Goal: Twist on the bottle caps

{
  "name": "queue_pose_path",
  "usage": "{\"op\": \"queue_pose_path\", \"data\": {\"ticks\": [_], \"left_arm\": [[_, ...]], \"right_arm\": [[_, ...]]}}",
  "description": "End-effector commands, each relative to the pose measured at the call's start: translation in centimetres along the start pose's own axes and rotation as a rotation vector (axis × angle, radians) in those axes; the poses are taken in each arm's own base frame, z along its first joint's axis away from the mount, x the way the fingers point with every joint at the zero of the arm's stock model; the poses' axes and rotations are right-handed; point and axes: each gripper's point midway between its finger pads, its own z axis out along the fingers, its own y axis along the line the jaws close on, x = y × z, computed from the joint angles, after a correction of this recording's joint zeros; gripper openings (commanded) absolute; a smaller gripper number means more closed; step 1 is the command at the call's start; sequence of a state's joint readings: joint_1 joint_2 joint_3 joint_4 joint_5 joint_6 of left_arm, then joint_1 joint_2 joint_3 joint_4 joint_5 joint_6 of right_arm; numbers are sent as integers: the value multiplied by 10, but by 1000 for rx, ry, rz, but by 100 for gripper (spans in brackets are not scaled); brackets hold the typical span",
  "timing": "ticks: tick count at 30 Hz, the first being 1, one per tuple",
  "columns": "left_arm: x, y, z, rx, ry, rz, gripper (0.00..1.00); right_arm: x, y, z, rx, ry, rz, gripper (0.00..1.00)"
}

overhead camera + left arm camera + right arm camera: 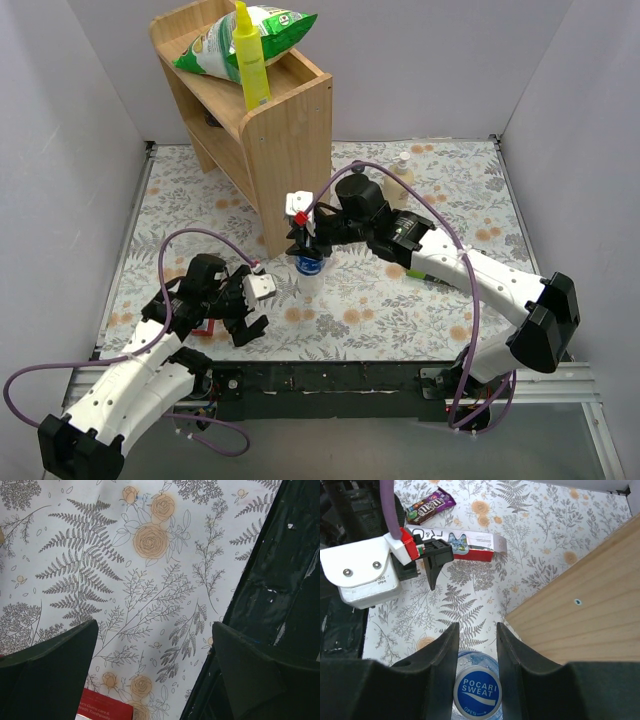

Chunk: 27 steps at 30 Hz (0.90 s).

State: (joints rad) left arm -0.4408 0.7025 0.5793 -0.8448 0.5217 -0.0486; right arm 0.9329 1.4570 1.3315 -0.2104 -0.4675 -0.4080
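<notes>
Plain pale walls [60, 150] enclose a floral-patterned tabletop [450, 200]; a wooden shelf unit [290, 150] stands at its back-left

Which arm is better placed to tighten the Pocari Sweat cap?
Right. The right gripper straddles the blue cap on the Pocari Sweat bottle; the left gripper hangs open over bare tablecloth, away from it.

The table [420, 300] carries a print of flowers and ferns. On it stand a wooden shelf [285, 150] and, just beside it, a clear bottle [309, 278]. A red and white box [465, 542] and a candy packet [431, 506] lie near each other. At the far side stands what seems to be a cream bottle [400, 182].
</notes>
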Motion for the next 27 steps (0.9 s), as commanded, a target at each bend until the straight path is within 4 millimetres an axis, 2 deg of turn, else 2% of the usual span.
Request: {"op": "queue_pose_path", "data": {"ticks": [1, 6, 11, 20, 24, 27], "left_arm": [[8, 3, 1, -29, 14, 28, 98], [12, 2, 4, -25, 15, 23, 98], [17, 4, 5, -43, 22, 20, 98], [20, 4, 7, -37, 25, 23, 98], [21, 4, 7, -39, 23, 23, 98], [21, 4, 7, -38, 24, 22, 98]], "right_arm": [[-18, 4, -1, -6, -72, -102, 1], [-1, 9, 4, -15, -49, -91, 1], [-3, 4, 4, 30, -91, -90, 1], [19, 8, 14, 26, -73, -63, 2], [25, 9, 15, 24, -62, -56, 13], [33, 13, 17, 14, -49, -48, 18]]}}
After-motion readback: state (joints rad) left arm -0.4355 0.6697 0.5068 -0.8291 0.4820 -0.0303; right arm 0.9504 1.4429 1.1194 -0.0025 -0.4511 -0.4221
